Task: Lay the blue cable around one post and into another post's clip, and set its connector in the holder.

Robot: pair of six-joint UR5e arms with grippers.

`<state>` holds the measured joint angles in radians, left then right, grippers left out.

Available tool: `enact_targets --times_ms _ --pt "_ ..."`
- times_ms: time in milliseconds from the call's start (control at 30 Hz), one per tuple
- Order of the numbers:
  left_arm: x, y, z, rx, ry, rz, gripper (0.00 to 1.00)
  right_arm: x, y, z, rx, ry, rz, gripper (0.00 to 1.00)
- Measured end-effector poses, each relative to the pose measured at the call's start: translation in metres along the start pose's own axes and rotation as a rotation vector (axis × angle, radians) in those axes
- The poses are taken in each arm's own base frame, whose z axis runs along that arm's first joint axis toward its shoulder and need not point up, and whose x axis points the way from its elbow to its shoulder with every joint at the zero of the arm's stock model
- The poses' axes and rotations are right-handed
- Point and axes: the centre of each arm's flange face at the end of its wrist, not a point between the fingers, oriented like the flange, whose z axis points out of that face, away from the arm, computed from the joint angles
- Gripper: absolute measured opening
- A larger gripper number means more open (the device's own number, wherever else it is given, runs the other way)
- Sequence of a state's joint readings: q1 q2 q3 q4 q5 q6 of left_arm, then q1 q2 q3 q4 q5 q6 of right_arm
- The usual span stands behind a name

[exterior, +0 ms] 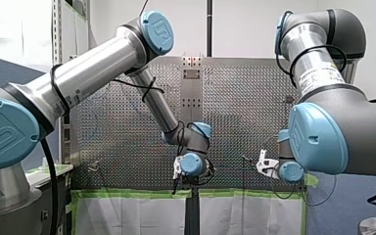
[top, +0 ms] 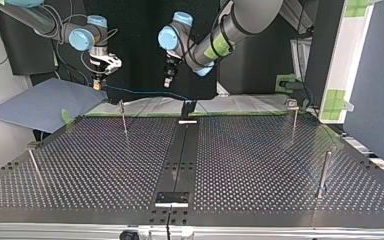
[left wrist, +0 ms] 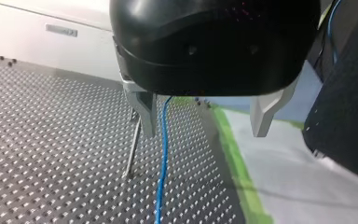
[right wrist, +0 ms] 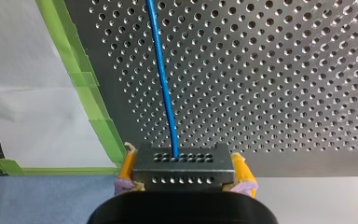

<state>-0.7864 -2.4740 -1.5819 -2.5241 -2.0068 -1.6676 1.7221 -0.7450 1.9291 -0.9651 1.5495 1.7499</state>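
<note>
Right gripper (right wrist: 182, 173): yellow pads (right wrist: 127, 165) pinch the connector (right wrist: 182, 161), a dark block w/ rows of small holes; the blue cable (right wrist: 164, 79) leaves the block's middle and runs straight ahead over the perforated table (right wrist: 270, 70); green tape (right wrist: 89, 95) lines the table edge beside it.

In the top view this gripper hangs at far left, above the table's far edge and clear of the surface; from it the cable stretches right, approx. level, toward the black holder (top: 187, 107) at far centre; can't tell if it's seated there. A thin post (top: 124, 120) stands left of centre, a bit nearer than the cable's line; the cable passes beyond its top; contact can't be judged.

Left gripper (left wrist: 204, 119): metal fingers (left wrist: 144, 109) spread wide, nothing clamped; the cable drops between them, just inside one finger; touching or not, unclear; in this view a post rises from the table just beyond that finger. In the top view this gripper hangs right of the right gripper and left of the holder, above the cable, pointing down.

On the right side of the top view: a clip post (top: 293, 117) at the far edge w/ a small clip on top, and a thicker post (top: 324, 172) nearer, the cable running on over the table to the thicker one.
</note>
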Motion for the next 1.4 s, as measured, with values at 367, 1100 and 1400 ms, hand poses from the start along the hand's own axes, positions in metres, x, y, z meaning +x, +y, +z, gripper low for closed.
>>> enact_targets --times_ms 367,1100,1400 --pt "-0.001 0.007 0.006 -0.044 -0.027 -0.003 0.98 0.0 -0.001 0.0 0.001 0.0 -0.003 0.0" --pt "0.023 -0.004 0.036 -0.057 0.02 -0.036 0.98 -0.001 -0.004 -0.001 0.012 -0.004 -0.023 0.0" --pt "0.023 -0.01 0.027 -0.094 0.035 -0.017 0.98 0.003 0.001 0.003 0.008 0.024 -0.017 0.0"
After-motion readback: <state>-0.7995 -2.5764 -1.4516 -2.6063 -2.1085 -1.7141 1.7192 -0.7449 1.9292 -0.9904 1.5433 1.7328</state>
